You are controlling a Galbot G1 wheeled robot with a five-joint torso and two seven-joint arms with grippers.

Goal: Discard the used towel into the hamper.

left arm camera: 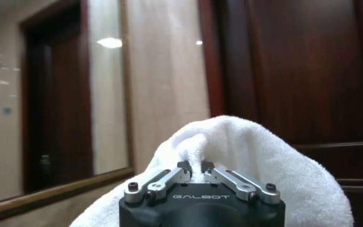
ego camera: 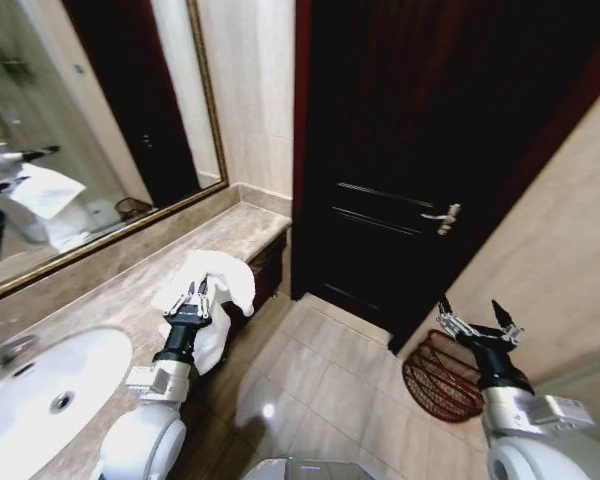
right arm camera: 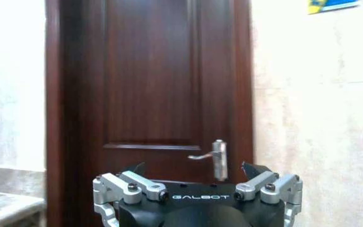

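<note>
My left tool (ego camera: 197, 293) is clenched on the towel (ego camera: 223, 276) above the worktop (ego camera: 110, 295) edge; my right tool (ego camera: 477, 318) hangs released over the hamper (ego camera: 440, 378).

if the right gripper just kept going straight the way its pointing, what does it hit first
Most likely the dark wooden door. In the right wrist view the open right gripper faces it squarely, with the door handle just above its line and nothing in between. How far off the door is cannot be judged.

A white towel (ego camera: 216, 290), a reddish-brown open-weave hamper (ego camera: 440, 378), a dark, perhaps mahogany-red door (ego camera: 430, 150), beige marbled counter (ego camera: 130, 290).
</note>
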